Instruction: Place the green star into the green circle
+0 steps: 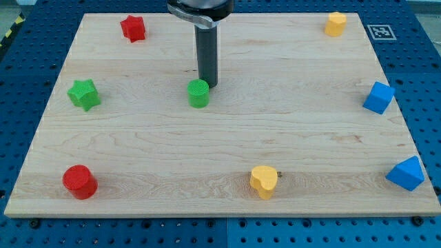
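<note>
The green star (84, 94) lies at the view's left on the wooden board (220, 151). The green circle (198, 93), a short cylinder, stands near the middle of the board, well to the right of the star. My tip (209, 85) is just above and to the right of the green circle, very close to it or touching it, and far from the green star.
A red star (133, 28) sits at top left and a red cylinder (80, 182) at bottom left. A yellow heart (263, 181) lies at bottom centre and a yellow block (335, 23) at top right. Two blue blocks (378, 97) (406, 173) lie at the right edge.
</note>
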Available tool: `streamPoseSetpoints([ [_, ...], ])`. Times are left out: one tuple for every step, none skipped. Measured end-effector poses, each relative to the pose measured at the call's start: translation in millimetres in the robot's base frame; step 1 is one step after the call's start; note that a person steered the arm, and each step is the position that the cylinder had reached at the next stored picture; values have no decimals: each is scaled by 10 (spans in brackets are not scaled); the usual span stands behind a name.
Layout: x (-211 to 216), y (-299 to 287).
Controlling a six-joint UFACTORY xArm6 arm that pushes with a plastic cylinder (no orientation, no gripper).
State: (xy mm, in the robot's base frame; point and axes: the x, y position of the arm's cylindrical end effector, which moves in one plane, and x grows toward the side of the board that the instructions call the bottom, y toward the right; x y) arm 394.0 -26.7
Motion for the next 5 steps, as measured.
streamPoseSetpoints([
  [-83,-122],
  [-254,-554],
  [-258,-851],
  [-257,-1261],
  [-257,-1673],
])
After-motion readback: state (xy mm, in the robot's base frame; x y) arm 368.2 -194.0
